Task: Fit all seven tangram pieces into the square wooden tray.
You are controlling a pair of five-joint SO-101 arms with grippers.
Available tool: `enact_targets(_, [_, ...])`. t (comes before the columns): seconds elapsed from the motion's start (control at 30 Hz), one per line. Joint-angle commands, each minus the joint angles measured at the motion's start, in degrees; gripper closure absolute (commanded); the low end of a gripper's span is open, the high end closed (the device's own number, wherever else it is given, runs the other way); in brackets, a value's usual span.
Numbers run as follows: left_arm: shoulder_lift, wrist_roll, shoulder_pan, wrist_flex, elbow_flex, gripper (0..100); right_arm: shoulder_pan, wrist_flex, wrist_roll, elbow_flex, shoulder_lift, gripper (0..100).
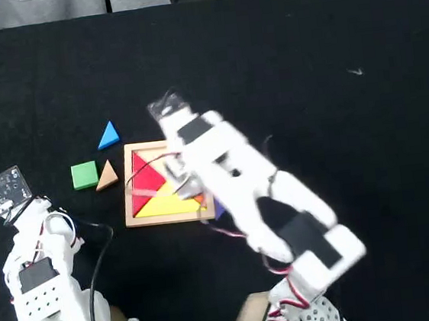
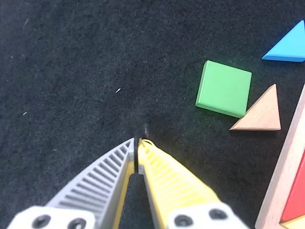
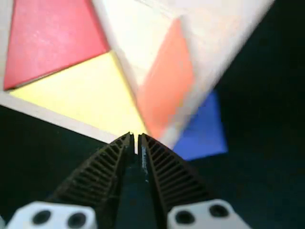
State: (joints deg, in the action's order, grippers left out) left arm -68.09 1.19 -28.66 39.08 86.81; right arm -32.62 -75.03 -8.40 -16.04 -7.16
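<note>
Over the tray's (image 1: 159, 219) near right corner hangs the right hand (image 3: 135, 138), fingers pressed together and pinching nothing. 3 pieces lie inside: a red triangle (image 1: 146, 179), a yellow triangle (image 1: 165, 205) and an orange piece (image 1: 200, 201). 4 sit out on the bench (image 1: 348, 116). A blue piece (image 3: 202, 131) is by the tray's near right corner. A blue triangle (image 1: 108, 135), green square (image 1: 84, 175) and tan triangle (image 1: 106, 176) lie left of the tray. The left hand (image 2: 137, 141), likewise pressed together and empty, is over bare bench near and left of the square.

The tray's right side looks like the part being filled. Next, the right hand would need to spread, take the blue piece and turn it to suit the gap.

From above, the arm covers the tray's right half. Whether the pale patch by the orange piece is bare tray floor I cannot tell. The blue piece's outline is partly hidden.
</note>
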Motion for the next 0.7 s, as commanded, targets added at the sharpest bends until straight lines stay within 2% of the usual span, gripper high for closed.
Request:
enact_targets(0.0, [-0.9, 0.4, 0.8, -1.1, -0.9, 97, 9.1, 1.6, 8.0, -2.8, 12.0, 98.7])
enact_targets(0.13, [-0.9, 0.4, 0.8, -1.1, -0.9, 97, 9.1, 8.6, 15.6, -14.4, 14.5, 98.7])
enact_targets(0.23, [-0.9, 0.4, 0.9, -1.1, -0.9, 97, 8.5, 13.8, 17.1, -18.9, 13.4, 98.7])
enact_targets(0.47, [-0.9, 0.4, 0.9, -1.1, -0.8, 97, 8.7, 15.6, 17.2, -15.5, 4.7, 98.7])
enact_targets(0.67, [-0.9, 0.4, 0.9, -1.1, -0.8, 97, 14.5, 14.7, 20.5, -12.5, -2.2, 98.8])
